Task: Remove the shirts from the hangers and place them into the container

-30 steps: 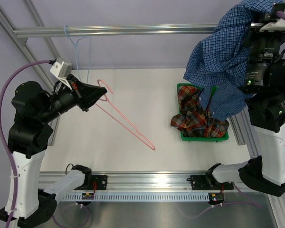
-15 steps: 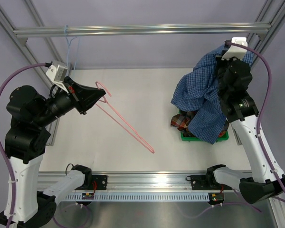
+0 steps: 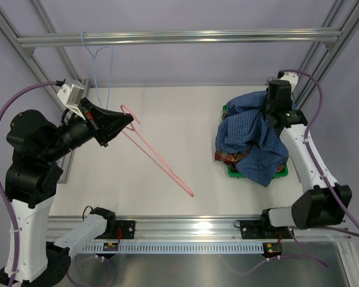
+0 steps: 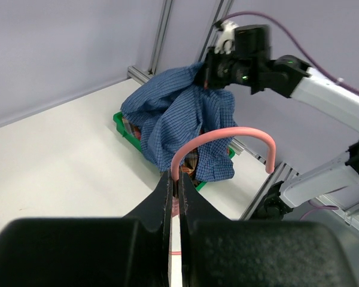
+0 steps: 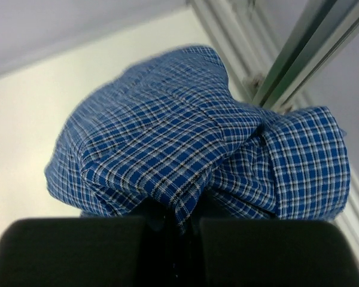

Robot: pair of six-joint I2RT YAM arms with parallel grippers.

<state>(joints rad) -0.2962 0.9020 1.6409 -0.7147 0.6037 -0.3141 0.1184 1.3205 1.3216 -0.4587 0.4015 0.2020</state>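
My left gripper (image 3: 127,120) (image 4: 177,176) is shut on the neck of the pink hanger (image 3: 158,156) (image 4: 227,135), which slants down toward the table's middle. At the right, my right gripper (image 3: 269,115) (image 5: 182,221) is shut on a fold of the blue checked shirt (image 3: 251,136) (image 5: 185,155) (image 4: 176,122). That shirt is heaped over the green container (image 3: 256,174) (image 4: 124,128) and hides most of it. The plaid shirt (image 3: 227,156) (image 4: 197,164) lies in the container beneath it, peeking out at the left. A light blue hanger (image 3: 96,60) hangs bare from the top rail.
An aluminium frame (image 3: 173,37) surrounds the white table, with an upright post (image 5: 299,54) close behind the right gripper. A rail (image 3: 185,224) carrying both arm bases runs along the near edge.
The right arm has swung down from high above the table, lowering the blue shirt onto the container over the plaid shirt. The left arm with the pink hanger has barely moved.
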